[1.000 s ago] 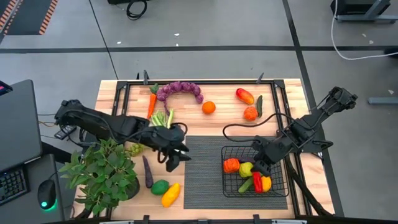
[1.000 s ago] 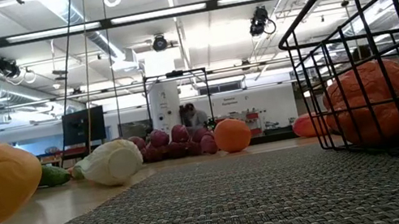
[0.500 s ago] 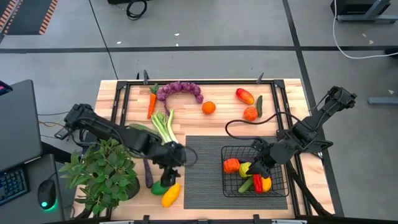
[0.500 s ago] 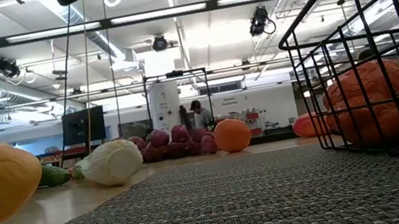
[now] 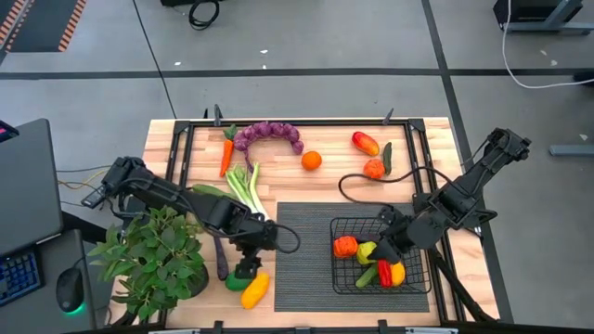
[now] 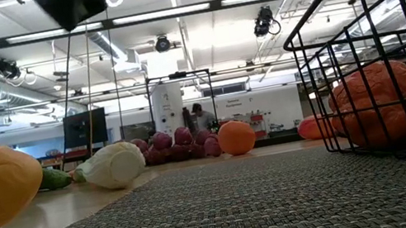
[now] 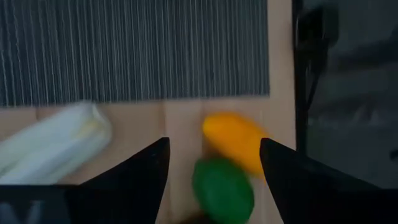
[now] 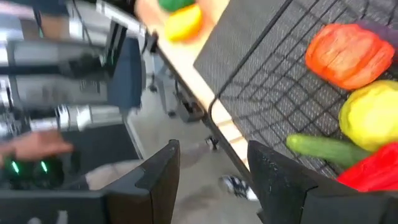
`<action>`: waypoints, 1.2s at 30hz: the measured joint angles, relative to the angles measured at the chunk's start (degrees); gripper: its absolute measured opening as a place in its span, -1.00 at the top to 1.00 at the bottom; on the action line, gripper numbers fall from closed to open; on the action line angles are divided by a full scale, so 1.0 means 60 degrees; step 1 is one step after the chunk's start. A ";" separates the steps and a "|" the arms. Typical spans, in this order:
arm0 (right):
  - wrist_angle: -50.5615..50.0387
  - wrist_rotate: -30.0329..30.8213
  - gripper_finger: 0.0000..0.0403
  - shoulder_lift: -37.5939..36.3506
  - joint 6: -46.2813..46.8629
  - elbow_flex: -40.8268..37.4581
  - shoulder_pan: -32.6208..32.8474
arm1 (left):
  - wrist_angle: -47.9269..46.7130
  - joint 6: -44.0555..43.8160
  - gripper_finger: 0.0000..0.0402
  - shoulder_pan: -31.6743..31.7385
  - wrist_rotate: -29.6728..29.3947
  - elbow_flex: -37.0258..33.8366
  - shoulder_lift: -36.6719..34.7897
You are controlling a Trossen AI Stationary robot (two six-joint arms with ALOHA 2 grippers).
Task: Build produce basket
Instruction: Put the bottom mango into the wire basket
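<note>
The left gripper (image 5: 248, 264) hangs well above the near left part of the tabletop (image 5: 418, 148), over a green fruit (image 5: 239, 277) that lies touching a yellow pepper (image 5: 254, 289). Its jaws stand wide with nothing between them; in the left wrist view the green fruit (image 7: 222, 187) is seen through the gap between the two fingers (image 7: 134, 177), not yet touched. The leek (image 5: 243, 186) lies just beyond, its white end near the mat (image 5: 302, 255), and an eggplant (image 5: 221, 256) lies left of the gripper beside the potted plant (image 5: 153, 260).

The basket (image 5: 408, 284) stands on the right half of the mat. It holds an orange-red tomato (image 5: 345, 246), a yellow-green fruit (image 5: 368, 250), a cucumber (image 5: 368, 276) and a red pepper (image 5: 384, 270). The right gripper (image 5: 388, 243) is over the middle of the basket, jaws wide apart and empty.

Along the far side lie a carrot (image 5: 225, 154), grapes (image 5: 269, 134), an orange (image 5: 312, 160), another red-orange pepper (image 5: 366, 143), a dark green vegetable (image 5: 387, 156) and a small orange fruit (image 5: 373, 169).
</note>
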 joint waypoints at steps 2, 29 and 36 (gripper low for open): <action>-0.0002 0.0467 0.04 0.0000 0.0322 0.0000 -0.0014 | -0.0636 0.0585 -0.30 0.0010 0.0083 0.0000 0.0000; 0.0009 0.2609 0.04 0.0004 0.2775 0.0000 -0.0091 | -0.0916 -0.0674 -0.31 0.0083 -0.0810 -0.0004 -0.0011; 0.0407 0.2222 0.04 0.0007 0.1518 0.0000 -0.0044 | 0.0515 -0.3094 -0.29 0.0054 -0.0808 -0.0011 -0.0011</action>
